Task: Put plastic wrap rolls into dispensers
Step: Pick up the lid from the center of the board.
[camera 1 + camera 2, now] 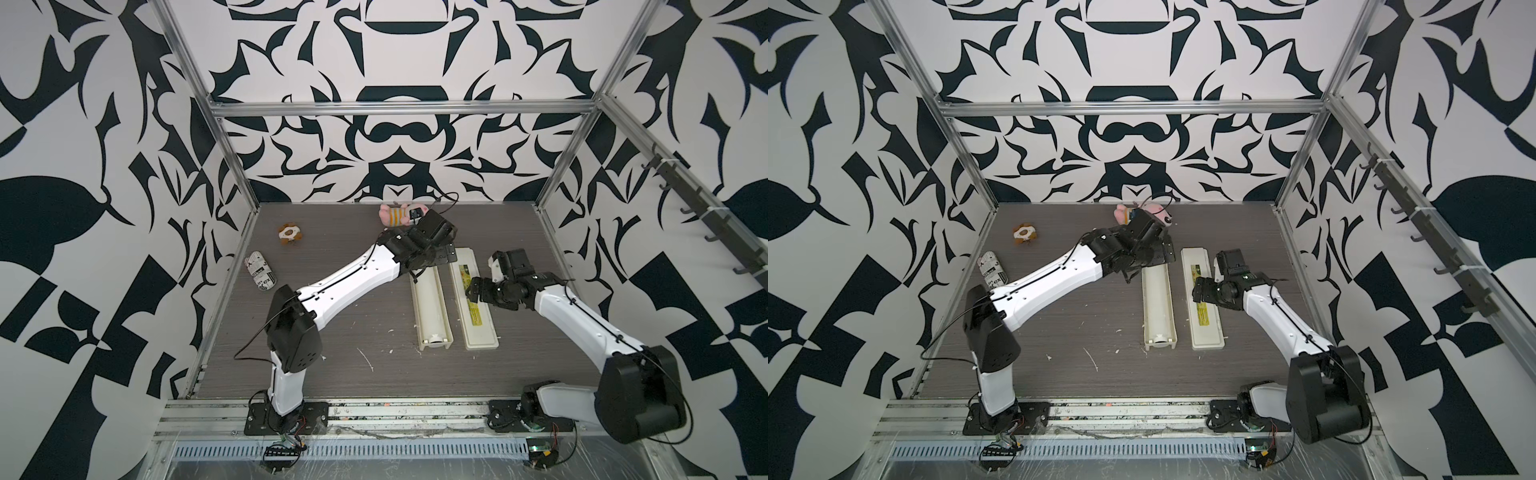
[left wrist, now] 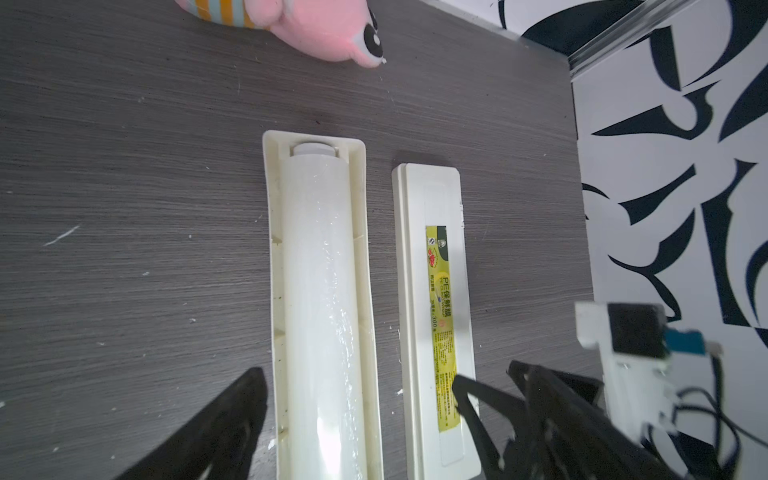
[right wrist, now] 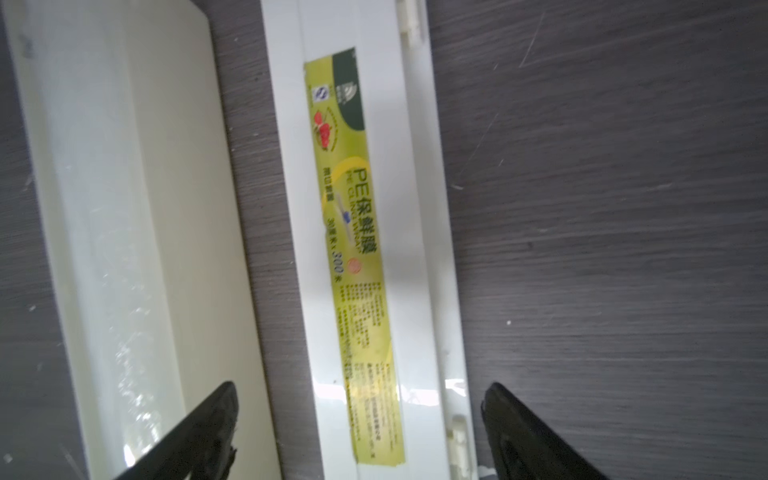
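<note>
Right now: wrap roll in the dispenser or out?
In. The plastic wrap roll lies lengthwise in the dispenser tray, core stub at its end wall. The lid lies apart beside it, label up.

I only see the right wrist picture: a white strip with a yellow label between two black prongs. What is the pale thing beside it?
Observer: That is the open dispenser tray. The left wrist view shows the plastic wrap roll lying inside it.
Operator: Anything else on the table?
Observer: A pink plush toy lies beyond the tray, near the back wall.
Operator: Where is the other arm?
Observer: The left gripper hangs open over the tray, holding nothing.
</note>
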